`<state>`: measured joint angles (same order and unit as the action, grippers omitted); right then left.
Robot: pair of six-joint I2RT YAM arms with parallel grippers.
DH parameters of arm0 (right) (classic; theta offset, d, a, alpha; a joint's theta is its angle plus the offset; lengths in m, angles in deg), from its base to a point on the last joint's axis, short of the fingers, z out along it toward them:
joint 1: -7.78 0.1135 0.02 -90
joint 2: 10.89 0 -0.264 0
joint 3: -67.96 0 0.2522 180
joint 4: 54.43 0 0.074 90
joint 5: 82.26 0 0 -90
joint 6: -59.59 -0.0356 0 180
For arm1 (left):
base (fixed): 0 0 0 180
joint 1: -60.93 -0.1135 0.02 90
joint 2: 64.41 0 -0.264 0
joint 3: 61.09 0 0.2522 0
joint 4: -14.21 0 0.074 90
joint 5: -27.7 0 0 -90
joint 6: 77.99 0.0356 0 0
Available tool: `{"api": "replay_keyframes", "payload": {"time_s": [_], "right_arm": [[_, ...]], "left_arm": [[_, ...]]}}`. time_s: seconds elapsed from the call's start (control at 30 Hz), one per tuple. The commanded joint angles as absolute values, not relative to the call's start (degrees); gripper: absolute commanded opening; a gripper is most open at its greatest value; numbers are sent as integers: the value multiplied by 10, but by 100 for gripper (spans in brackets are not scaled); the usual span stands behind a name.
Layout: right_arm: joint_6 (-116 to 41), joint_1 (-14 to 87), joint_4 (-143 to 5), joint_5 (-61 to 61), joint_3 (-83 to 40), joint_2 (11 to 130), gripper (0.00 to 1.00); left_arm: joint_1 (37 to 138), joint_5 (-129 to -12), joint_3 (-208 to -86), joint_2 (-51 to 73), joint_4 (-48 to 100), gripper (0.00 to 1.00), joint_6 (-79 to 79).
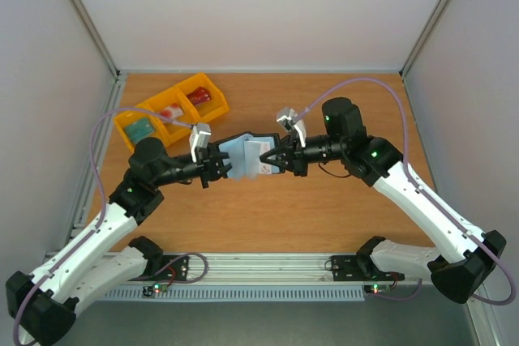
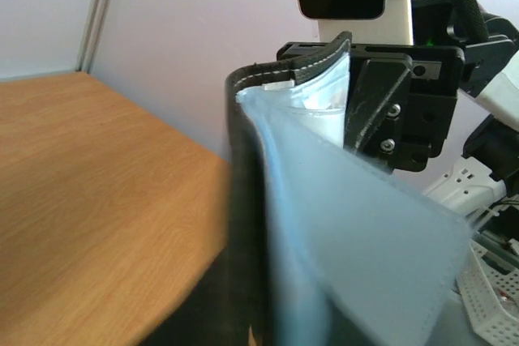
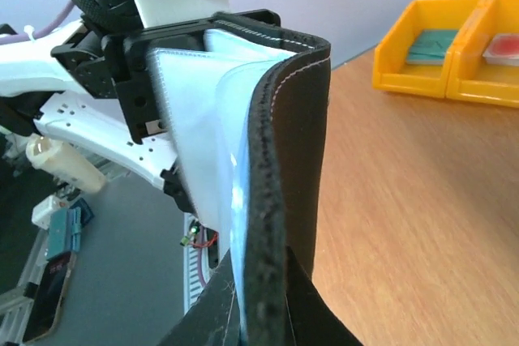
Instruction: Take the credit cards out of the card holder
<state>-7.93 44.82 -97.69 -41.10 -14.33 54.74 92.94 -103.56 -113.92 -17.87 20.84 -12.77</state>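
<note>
The card holder [image 1: 246, 156] is a black bifold wallet with a grey-blue lining, held open in the air between both arms. My left gripper [image 1: 220, 164] is opening at its left flap, where the black edge [image 2: 247, 200] fills the left wrist view and hides my fingers. My right gripper [image 1: 274, 160] is shut on the right flap, its dark fingers [image 3: 312, 313] clamping the stitched edge [image 3: 280, 160]. A red credit card with a pale band [image 1: 169, 111] lies in the middle yellow bin. I see a white card with reddish print showing in the lining.
A row of three yellow bins [image 1: 173, 109] stands at the back left of the wooden table [image 1: 324, 208]. One bin holds a teal flat item [image 3: 430, 44], another a dark red one [image 1: 199, 96]. Grey walls close in the sides and back.
</note>
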Motion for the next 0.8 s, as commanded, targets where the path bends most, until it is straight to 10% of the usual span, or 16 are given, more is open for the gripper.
{"api": "replay_keyframes", "payload": {"time_s": [0.0,0.17,0.77], "right_arm": [[-78,457,-999,-370,-167,532,1],[-92,456,-1042,-237,-186,521,1],[-222,539,-1052,13,-236,584,1]], "left_arm": [[931,-1049,-1129,-183,199,41,-74],[922,-997,-1124,-205,237,97,-18],[991,-836,-1196,-100,248,99,68]]}}
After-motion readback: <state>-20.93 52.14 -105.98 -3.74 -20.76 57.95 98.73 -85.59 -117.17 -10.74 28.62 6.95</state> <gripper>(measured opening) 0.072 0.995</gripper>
